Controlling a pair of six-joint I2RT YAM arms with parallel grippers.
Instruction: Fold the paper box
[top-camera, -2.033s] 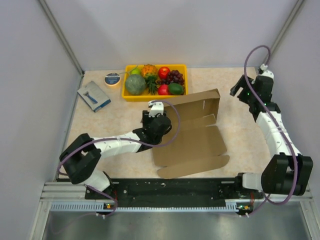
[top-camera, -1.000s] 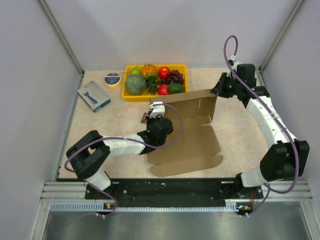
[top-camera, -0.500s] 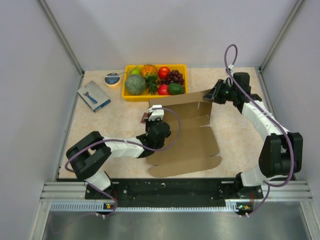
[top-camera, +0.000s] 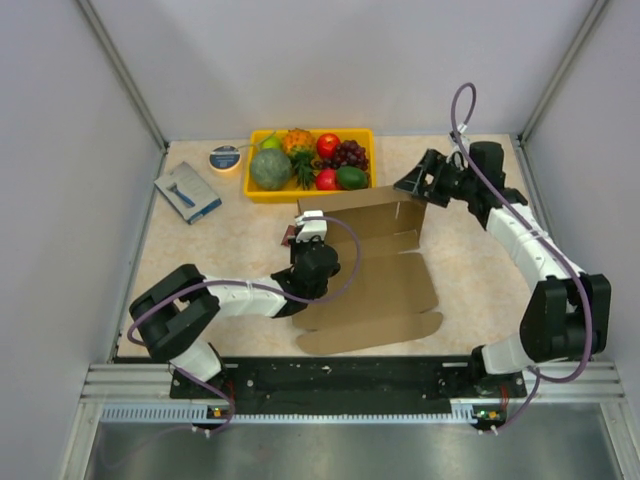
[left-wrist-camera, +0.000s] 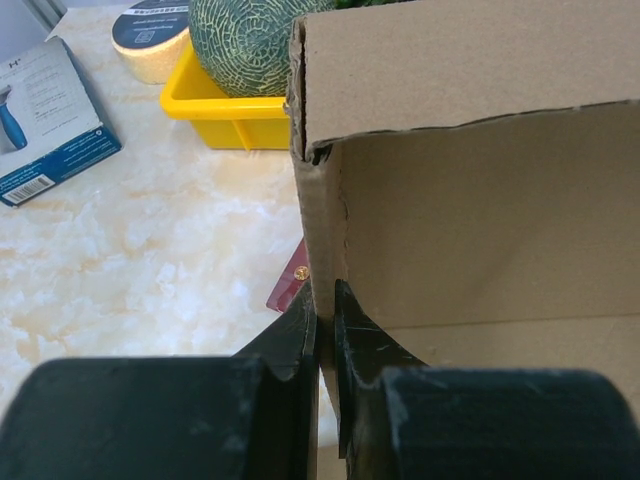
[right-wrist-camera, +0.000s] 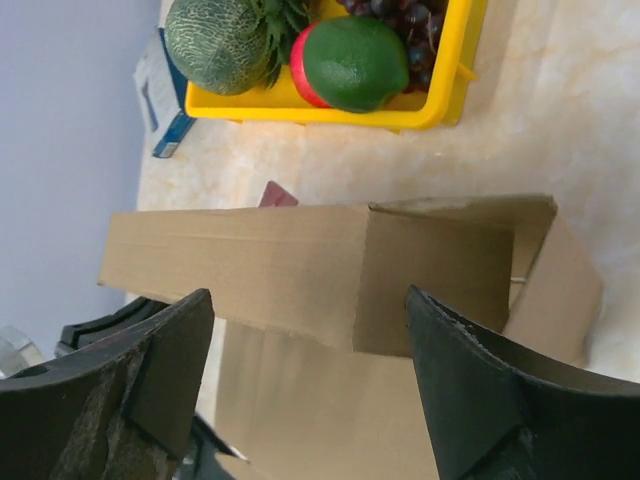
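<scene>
Pale grey walls close in a beige, marbled tabletop (top-camera: 470, 270), seen from above. The left arm lies low, elbow folded by the near left corner, forearm running rightward to the left side wall of the paper box (top-camera: 385, 285). The left end effector (top-camera: 300, 238) meets that wall. The box sits at the middle of the tabletop, its base flat, its back wall upright, a lid flap lying toward the near edge. The right arm climbs along the right edge, then bends leftward, with the right end effector (top-camera: 412, 187) at the right end of the back wall. A yellow tray (top-camera: 255, 196) of fruit sits by the far edge, a blue-and-grey packet (top-camera: 187, 192) and a tape roll (top-camera: 225, 158) toward the far left corner.

From the left wrist, both fingers (left-wrist-camera: 300, 335) are clenched on the edge of the box's side wall, thin cardboard pinched between them. A small dark red item (left-wrist-camera: 288, 290) shows beneath that wall.

From the right wrist, the fingers (right-wrist-camera: 160, 370) are spread wide, released, grasping nothing; the box's raised wall shows between them. Beyond it, a melon (right-wrist-camera: 215, 40) and a green fruit (right-wrist-camera: 355, 60) lie in the tray.
</scene>
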